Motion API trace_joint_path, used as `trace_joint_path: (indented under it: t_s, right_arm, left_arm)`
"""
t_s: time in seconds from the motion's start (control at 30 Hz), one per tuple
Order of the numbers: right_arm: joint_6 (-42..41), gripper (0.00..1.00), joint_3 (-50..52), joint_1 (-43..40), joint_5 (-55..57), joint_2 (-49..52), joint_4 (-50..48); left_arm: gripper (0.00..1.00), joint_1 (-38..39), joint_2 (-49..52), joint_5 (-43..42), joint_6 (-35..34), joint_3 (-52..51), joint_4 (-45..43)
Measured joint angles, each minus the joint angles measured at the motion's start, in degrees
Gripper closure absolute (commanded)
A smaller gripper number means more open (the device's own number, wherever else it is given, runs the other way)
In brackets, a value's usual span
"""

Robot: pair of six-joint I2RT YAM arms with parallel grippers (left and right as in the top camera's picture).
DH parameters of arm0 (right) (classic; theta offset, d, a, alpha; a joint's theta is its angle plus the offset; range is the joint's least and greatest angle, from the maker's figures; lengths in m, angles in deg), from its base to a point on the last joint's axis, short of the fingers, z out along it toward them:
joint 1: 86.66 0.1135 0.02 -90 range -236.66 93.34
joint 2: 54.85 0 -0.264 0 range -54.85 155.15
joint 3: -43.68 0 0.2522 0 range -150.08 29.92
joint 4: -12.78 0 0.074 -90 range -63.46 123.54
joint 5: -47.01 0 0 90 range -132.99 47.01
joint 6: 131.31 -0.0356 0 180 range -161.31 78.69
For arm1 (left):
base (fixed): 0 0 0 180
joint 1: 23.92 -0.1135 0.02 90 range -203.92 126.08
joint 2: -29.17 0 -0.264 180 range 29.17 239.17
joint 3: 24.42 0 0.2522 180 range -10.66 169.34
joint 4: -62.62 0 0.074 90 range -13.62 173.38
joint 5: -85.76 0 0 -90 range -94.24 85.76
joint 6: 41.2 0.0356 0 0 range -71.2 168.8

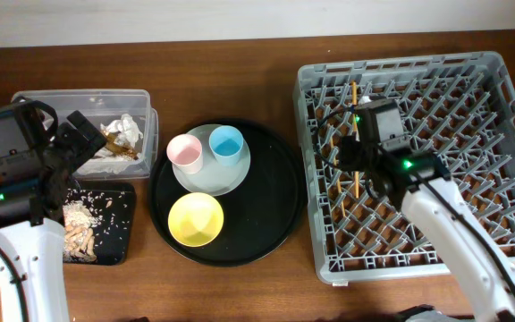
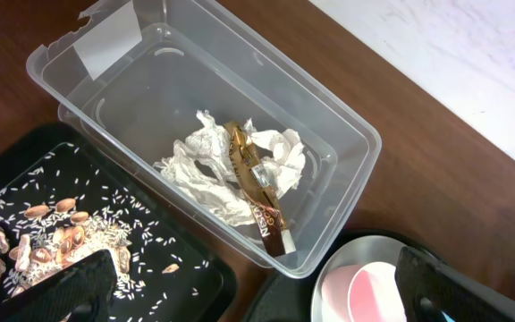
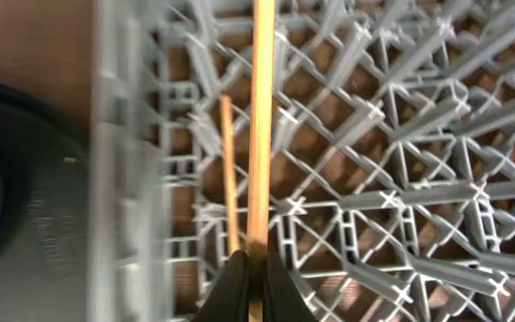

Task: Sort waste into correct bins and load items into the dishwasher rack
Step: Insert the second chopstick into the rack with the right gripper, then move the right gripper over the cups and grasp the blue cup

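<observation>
here, chopstick (image 3: 263,116) in right end effector (image 3: 257,273), long axis front-to-back over rack (image 1: 418,61)

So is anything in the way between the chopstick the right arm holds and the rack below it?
Nothing visible. The right gripper is shut on the chopstick directly over the rack. Below are only the rack's own pegs and a second chopstick lying beside it, off to one side rather than underneath.
</observation>
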Motion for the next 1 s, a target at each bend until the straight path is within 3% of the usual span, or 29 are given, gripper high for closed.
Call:
trace_joint_path:
  t_s: [0.33,0.5,0.6,0.8,1.0]
  right_arm:
    - [5.44,0.94,0.0,-0.42,0.04,11.1,-3.21]
    - [9.49,0.74,0.0,-1.25,0.22,11.21,-4.79]
    - [10.29,0.7,0.0,-1.64,0.44,11.21,-4.66]
    - [10.84,0.7,-0.87,-1.64,0.87,11.21,-2.86]
    - [11.08,0.71,-12.81,0.31,-8.55,10.36,4.24]
  left_arm:
    - [0.01,0.0,0.0,0.0,0.0,0.0,0.0]
    - [0.01,0.0,0.0,0.0,-0.02,0.02,0.0]
    - [0.01,0.0,0.0,0.0,0.0,0.0,0.0]
    - [0.01,0.0,0.0,0.0,-0.02,0.0,0.0]
    - [0.01,0.0,0.0,0.0,0.0,0.0,0.02]
